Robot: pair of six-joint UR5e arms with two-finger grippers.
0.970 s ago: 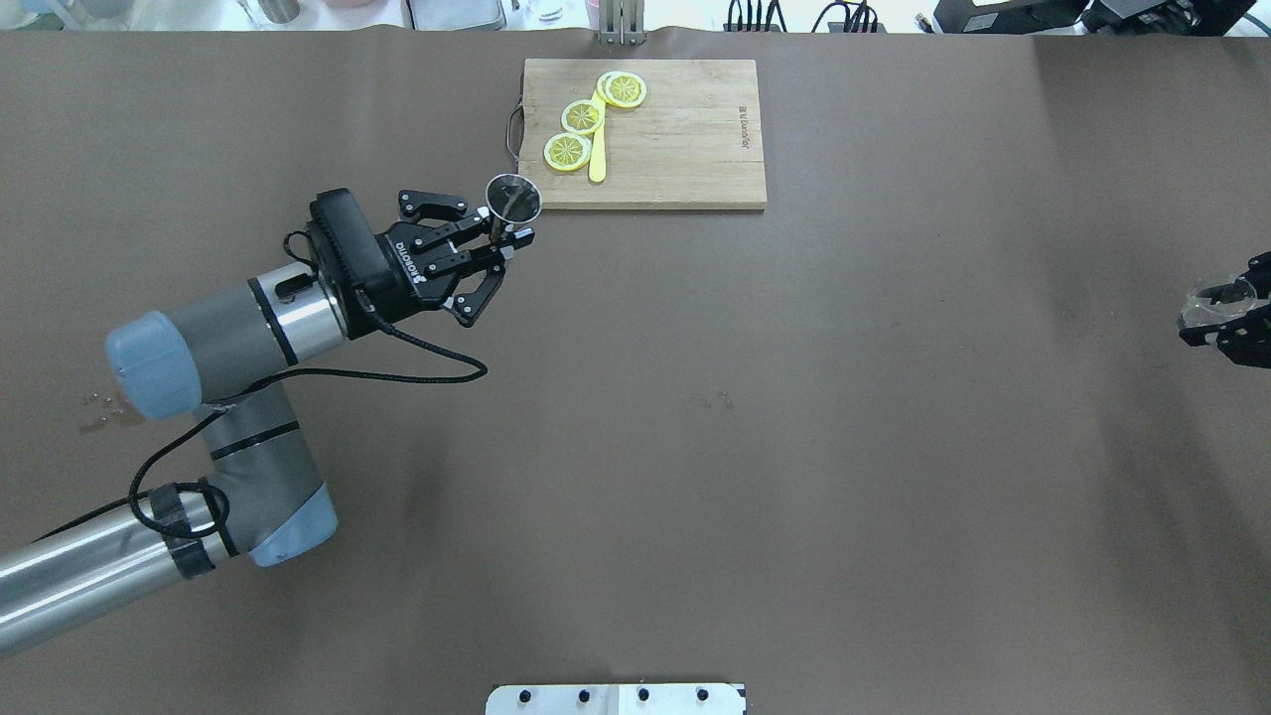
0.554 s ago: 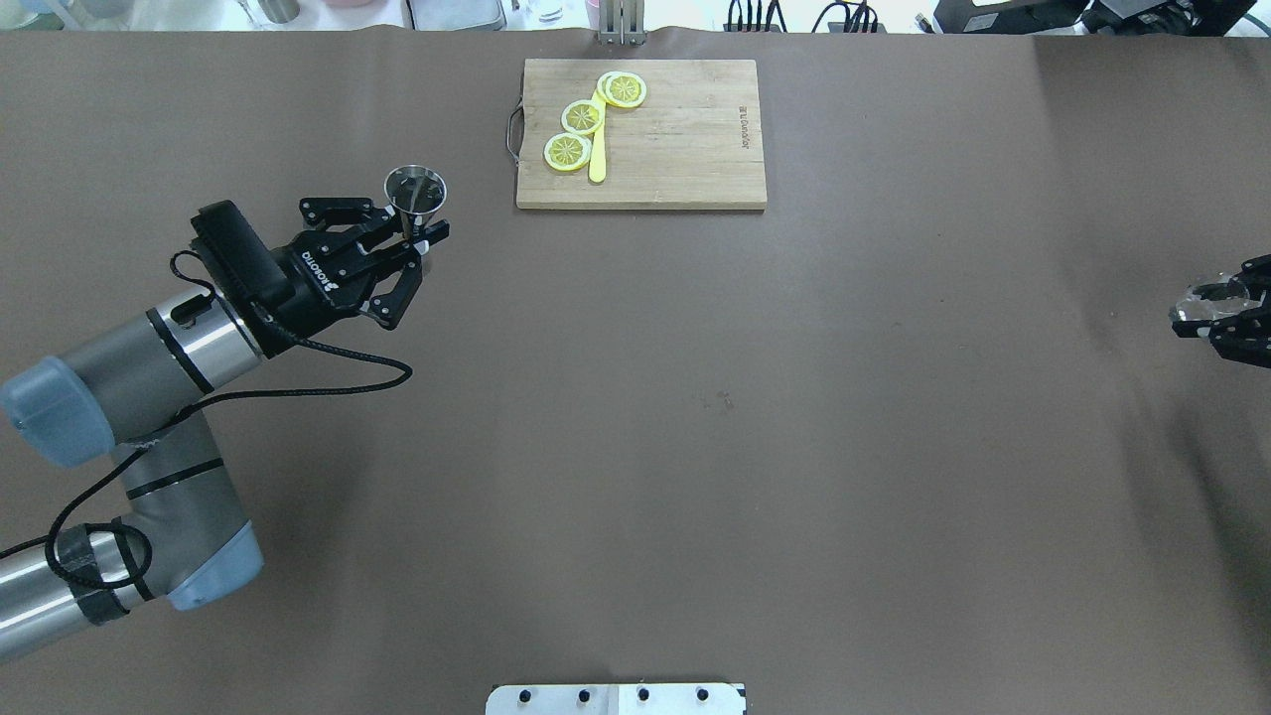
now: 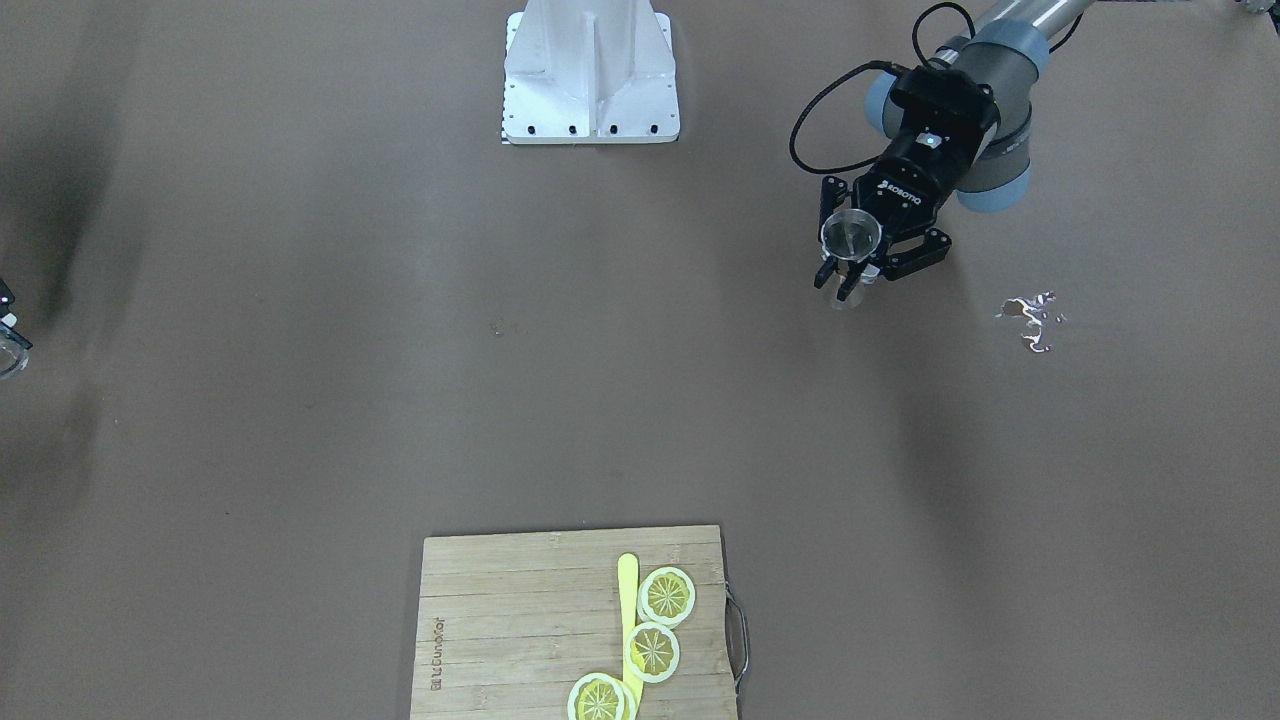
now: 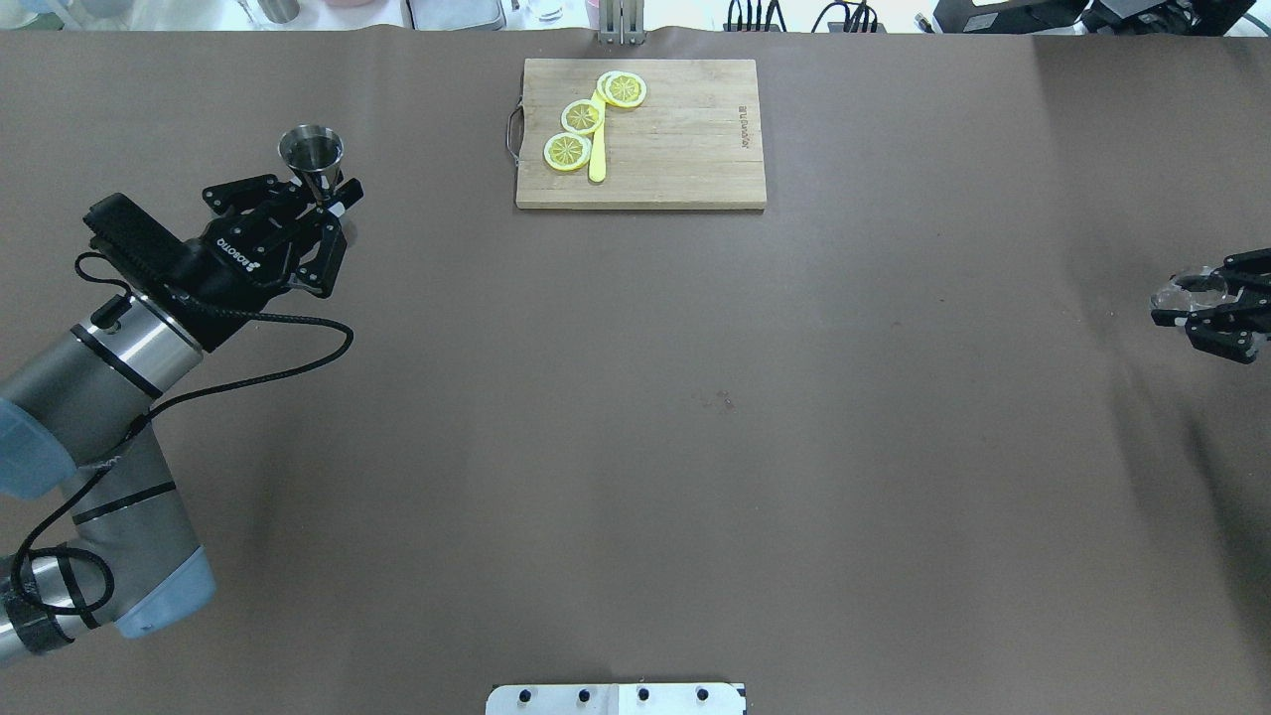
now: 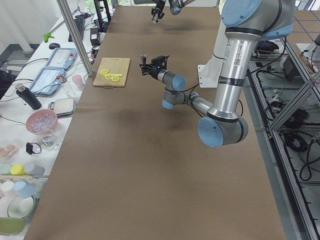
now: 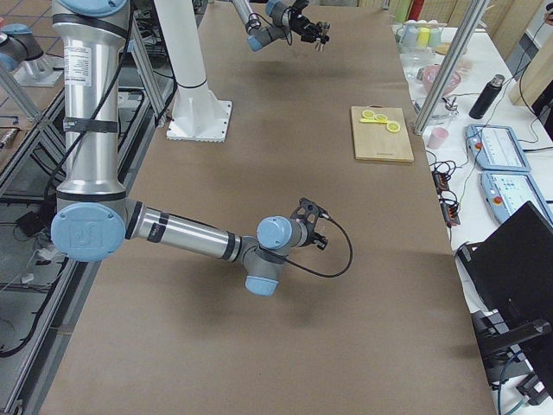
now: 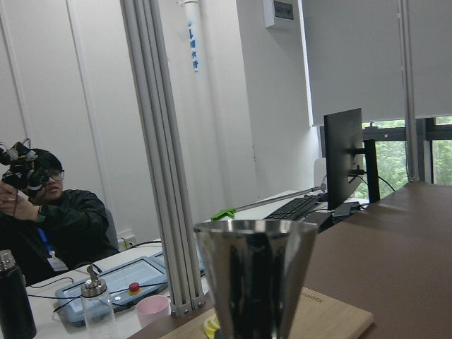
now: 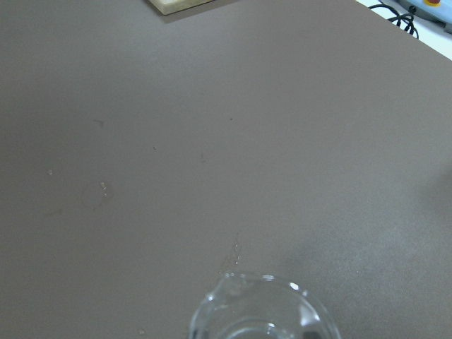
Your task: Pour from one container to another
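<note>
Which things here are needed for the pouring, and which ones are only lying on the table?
For the job:
- metal cup, held in the left claw
- glass, held in the right claw

Just lying about:
- board
- lemon slices
- yellow tool
- wet spot
</note>
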